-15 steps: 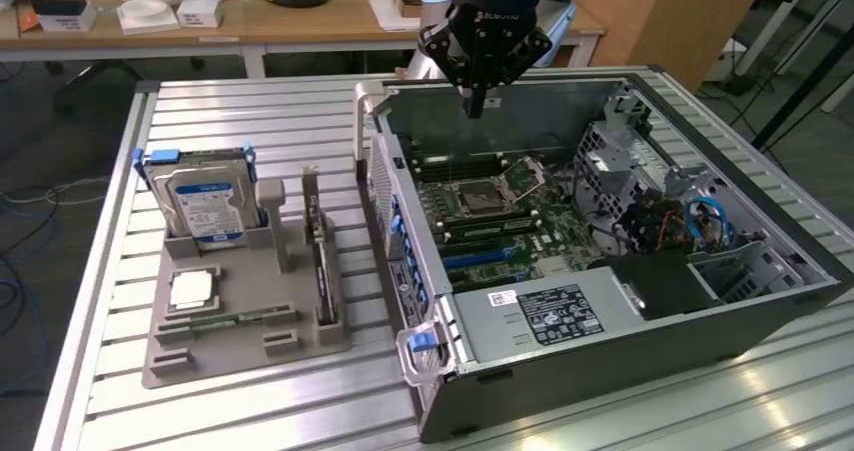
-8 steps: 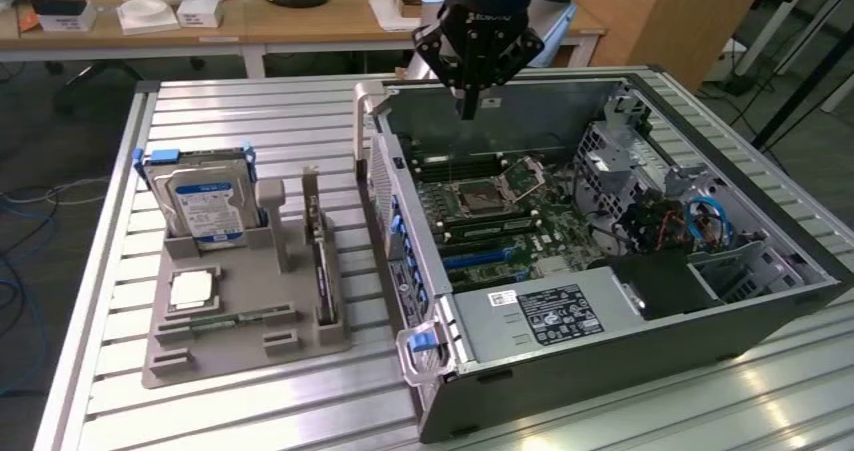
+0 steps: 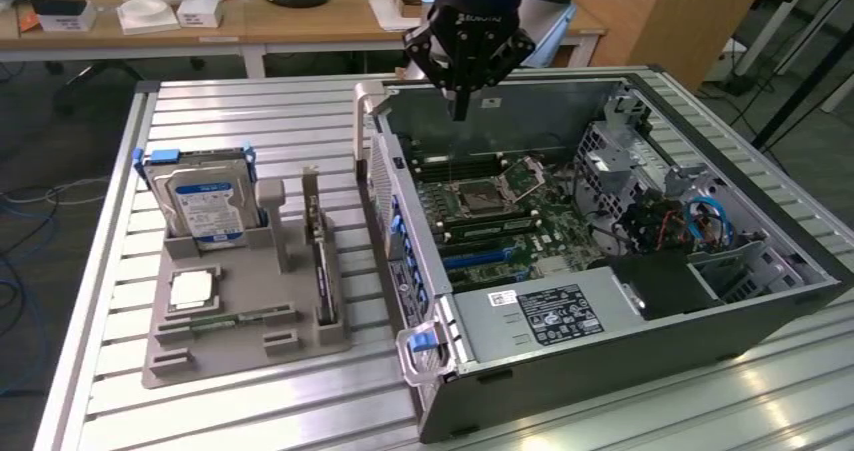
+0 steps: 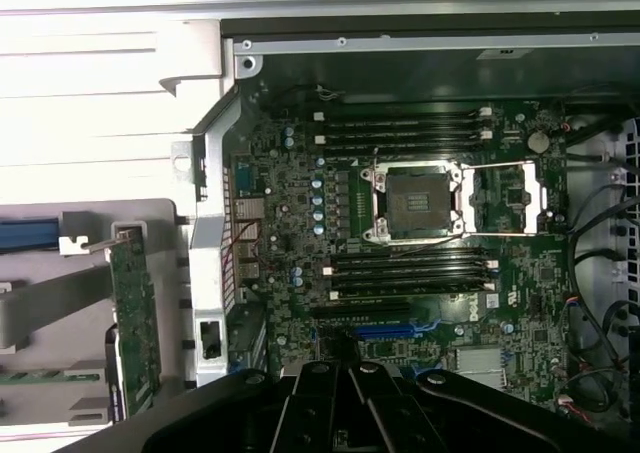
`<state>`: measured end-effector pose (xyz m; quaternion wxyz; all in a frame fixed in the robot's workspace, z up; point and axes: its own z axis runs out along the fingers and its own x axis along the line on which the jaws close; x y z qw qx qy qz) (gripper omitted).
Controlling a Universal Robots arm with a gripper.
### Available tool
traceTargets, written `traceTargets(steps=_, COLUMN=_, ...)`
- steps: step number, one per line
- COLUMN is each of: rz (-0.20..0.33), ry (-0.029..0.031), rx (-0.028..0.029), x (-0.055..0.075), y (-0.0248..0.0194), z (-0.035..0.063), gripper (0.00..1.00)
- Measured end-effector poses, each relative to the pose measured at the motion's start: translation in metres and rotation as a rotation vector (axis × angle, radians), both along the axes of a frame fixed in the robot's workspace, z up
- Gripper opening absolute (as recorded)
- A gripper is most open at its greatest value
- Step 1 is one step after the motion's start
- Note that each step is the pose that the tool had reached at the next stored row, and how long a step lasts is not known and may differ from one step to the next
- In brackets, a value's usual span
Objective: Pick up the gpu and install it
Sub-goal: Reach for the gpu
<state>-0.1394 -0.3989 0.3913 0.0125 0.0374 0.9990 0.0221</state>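
**Closed gripper over the open computer, card standing in the tray**

The black gripper (image 3: 461, 106) hangs up high over the far end of the open computer case (image 3: 747, 301). Its two fingers are pressed together into one point, and they hold nothing. In the wrist view the gripper (image 4: 338, 358) points down at the green main board (image 4: 290, 213), close to a blue slot (image 4: 385, 330).

The gpu (image 3: 320, 261) is not in the case. It stands on its thin edge in a slot of the gray tray (image 3: 240, 366), on the exterior view's left of the case and well apart from the gripper. In the wrist view the gpu (image 4: 135, 318) is a long green board with a pale metal strip at one end.

The tall side wall (image 3: 387, 211) of the case stands between the tray and the inside of the computer. The gpu is near this wall.

More things share the tray. A silver hard drive (image 3: 200, 206) with a blue and white label stands upright, with a gray post (image 3: 274, 201) between it and the gpu. A square chip (image 3: 191, 289) lies flat, and a small green memory stick (image 3: 227, 321) lies flat near it.

Inside the case there is a square metal socket (image 3: 481, 196), a gray box (image 3: 547, 316) with a white label, and a bunch of blue wires (image 3: 705, 221). The case and tray rest on a table (image 3: 240, 111) made of metal slats. A wooden desk (image 3: 307, 21) stands behind it.
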Motion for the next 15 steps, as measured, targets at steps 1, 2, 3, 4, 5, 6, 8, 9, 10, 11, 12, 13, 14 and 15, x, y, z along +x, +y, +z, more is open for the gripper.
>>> traceTargets(steps=1, rz=0.000, ry=-0.0001, rx=0.0000, x=-0.001, y=0.0000, z=-0.0002, gripper=0.11)
traceTargets(steps=2, rz=0.000, ry=0.0000, rx=0.0000, x=-0.002, y=0.0000, z=-0.0003, gripper=0.11)
traceTargets(steps=3, rz=0.000, ry=-0.0001, rx=0.0000, x=-0.003, y=0.0000, z=-0.0004, gripper=0.11)
traceTargets(steps=4, rz=0.000, ry=0.0000, rx=0.0000, x=-0.004, y=0.0000, z=-0.0005, gripper=0.11)
traceTargets(steps=5, rz=0.000, ry=-0.0001, rx=0.0001, x=-0.005, y=0.0000, z=-0.0006, gripper=0.11)
traceTargets(steps=6, rz=0.000, ry=0.0000, rx=0.0000, x=-0.006, y=0.0000, z=-0.0007, gripper=0.11)
traceTargets(steps=8, rz=0.000, ry=-0.0001, rx=0.0001, x=-0.008, y=0.0000, z=-0.0009, gripper=0.11)
traceTargets(steps=9, rz=0.000, ry=-0.0001, rx=0.0000, x=-0.009, y=0.0000, z=-0.0010, gripper=0.11)
traceTargets(steps=10, rz=0.000, ry=0.0000, rx=0.0000, x=-0.010, y=0.0000, z=-0.0011, gripper=0.11)
traceTargets(steps=11, rz=0.000, ry=0.0000, rx=0.0000, x=-0.011, y=0.0000, z=-0.0011, gripper=0.11)
traceTargets(steps=12, rz=0.000, ry=0.0000, rx=0.0000, x=-0.012, y=0.0000, z=-0.0012, gripper=0.11)
traceTargets(steps=13, rz=0.000, ry=0.0000, rx=0.0000, x=-0.012, y=0.0000, z=-0.0013, gripper=0.11)
traceTargets(steps=14, rz=0.000, ry=0.0000, rx=0.0000, x=-0.014, y=0.0000, z=-0.0014, gripper=0.11)
traceTargets(steps=15, rz=0.000, ry=0.0000, rx=-0.0001, x=-0.015, y=0.0000, z=-0.0015, gripper=0.11)
